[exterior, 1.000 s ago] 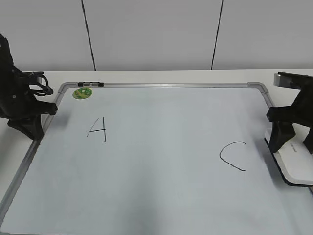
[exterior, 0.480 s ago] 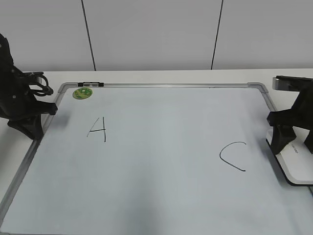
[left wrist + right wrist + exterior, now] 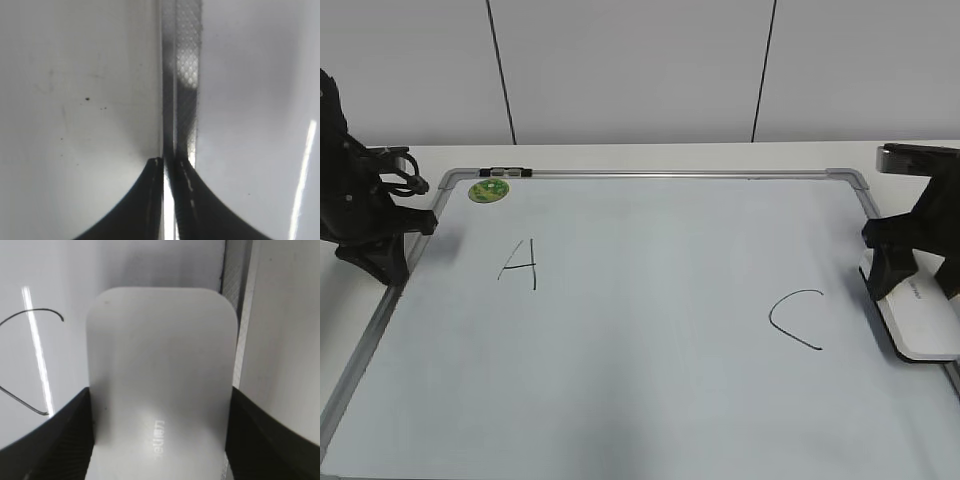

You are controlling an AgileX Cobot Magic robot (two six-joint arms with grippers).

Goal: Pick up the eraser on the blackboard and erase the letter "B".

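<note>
The white eraser [image 3: 920,322] lies at the right edge of the blackboard [image 3: 640,380], a white board with a grey frame. My right gripper [image 3: 903,272] is shut on the eraser's sides; the right wrist view shows the eraser [image 3: 160,365] filling the space between both fingers [image 3: 160,405]. No letter "B" shows on the board: only a handwritten "A" [image 3: 520,263] and "C" [image 3: 794,318], with bare board between them. The "C" [image 3: 20,365] also shows left of the eraser. My left gripper [image 3: 382,255] is shut and empty at the board's left edge, its tips [image 3: 169,162] over the frame.
A round green magnet [image 3: 488,189] sits at the board's top left corner, next to a small black clip on the frame [image 3: 506,172]. The board's grey frame [image 3: 235,300] runs just right of the eraser. White table surrounds the board.
My right gripper has drawn the eraser a little toward the far side along the board's right edge. The left arm has not moved.
</note>
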